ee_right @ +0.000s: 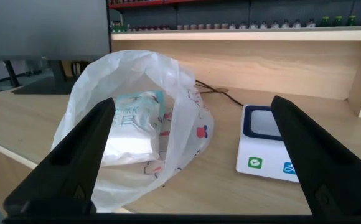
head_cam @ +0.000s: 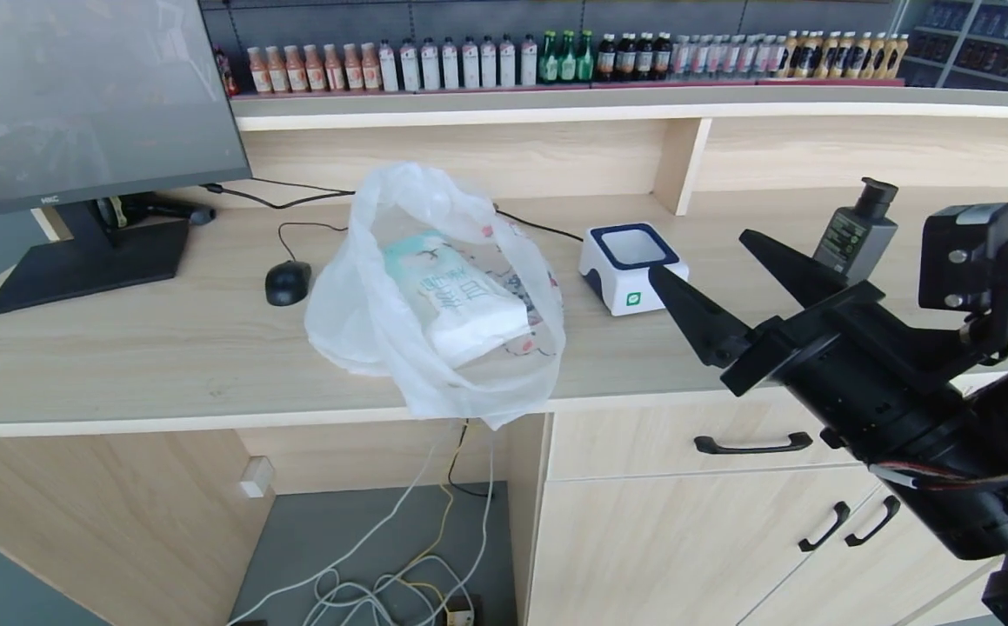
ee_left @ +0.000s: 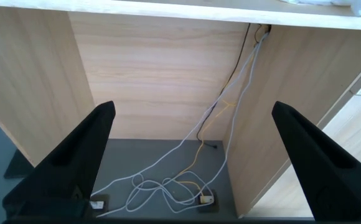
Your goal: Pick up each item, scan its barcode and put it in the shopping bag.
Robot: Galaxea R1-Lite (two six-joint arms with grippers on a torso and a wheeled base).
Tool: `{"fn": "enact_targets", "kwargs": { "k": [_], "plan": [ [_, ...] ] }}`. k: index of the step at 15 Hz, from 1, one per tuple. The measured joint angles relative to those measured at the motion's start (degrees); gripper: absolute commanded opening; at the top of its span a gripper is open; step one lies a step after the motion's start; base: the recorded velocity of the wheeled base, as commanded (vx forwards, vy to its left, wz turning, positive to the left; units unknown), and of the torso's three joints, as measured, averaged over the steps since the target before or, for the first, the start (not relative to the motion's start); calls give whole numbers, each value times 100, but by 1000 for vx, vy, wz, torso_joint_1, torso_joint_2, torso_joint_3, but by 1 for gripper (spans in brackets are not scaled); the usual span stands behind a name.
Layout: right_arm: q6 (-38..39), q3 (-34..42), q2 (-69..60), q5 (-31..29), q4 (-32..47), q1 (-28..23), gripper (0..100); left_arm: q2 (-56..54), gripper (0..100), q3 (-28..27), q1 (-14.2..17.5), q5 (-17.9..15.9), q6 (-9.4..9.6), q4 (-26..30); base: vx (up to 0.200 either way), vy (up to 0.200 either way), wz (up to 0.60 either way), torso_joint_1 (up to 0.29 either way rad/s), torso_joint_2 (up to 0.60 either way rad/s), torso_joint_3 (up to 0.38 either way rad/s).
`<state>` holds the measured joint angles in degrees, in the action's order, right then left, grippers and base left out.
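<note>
Shopping bag of translucent white plastic (head_cam: 356, 304), one, slumped at the front edge of the pale wooden counter (head_cam: 121, 348), a fold hanging over that edge, small red motifs on its film. Inside, one soft white-and-teal pack (head_cam: 460, 304), large print across its face. Nearer than these, two black grippers: right gripper (head_cam: 702, 254) above the counter's front edge, fingers spread wide and holding nothing, pointed toward bag and scanner; left gripper (ee_left: 193, 109) low before the recess under the counter, likewise wide and holding nothing, loose cables (ee_left: 168, 186) on the floor beyond. Near the bag, on its right, one white box scanner with a dark-blue-rimmed window (head_cam: 630, 265), two small square icons on its front, green and blue. Farther right, one upright grey bottle with a black cap (head_cam: 856, 235), dark label, print too small to read. Left of the bag, one black mouse (head_cam: 288, 283); behind that, one dark monitor (head_cam: 77, 96). At the back, a long row of bottles on a shelf (head_cam: 556, 56)
</note>
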<state>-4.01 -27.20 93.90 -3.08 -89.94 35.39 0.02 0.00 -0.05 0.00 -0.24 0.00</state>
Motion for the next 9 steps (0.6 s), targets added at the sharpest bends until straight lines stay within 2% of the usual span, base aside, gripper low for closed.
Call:
{"fn": "enact_targets", "kwargs": {
  "k": [9],
  "plan": [
    [-30, 38, -63, -6, 0, -50, 100, 0, 100, 0, 5, 0, -18, 0, 0, -200, 0, 3, 3, 2]
  ]
}}
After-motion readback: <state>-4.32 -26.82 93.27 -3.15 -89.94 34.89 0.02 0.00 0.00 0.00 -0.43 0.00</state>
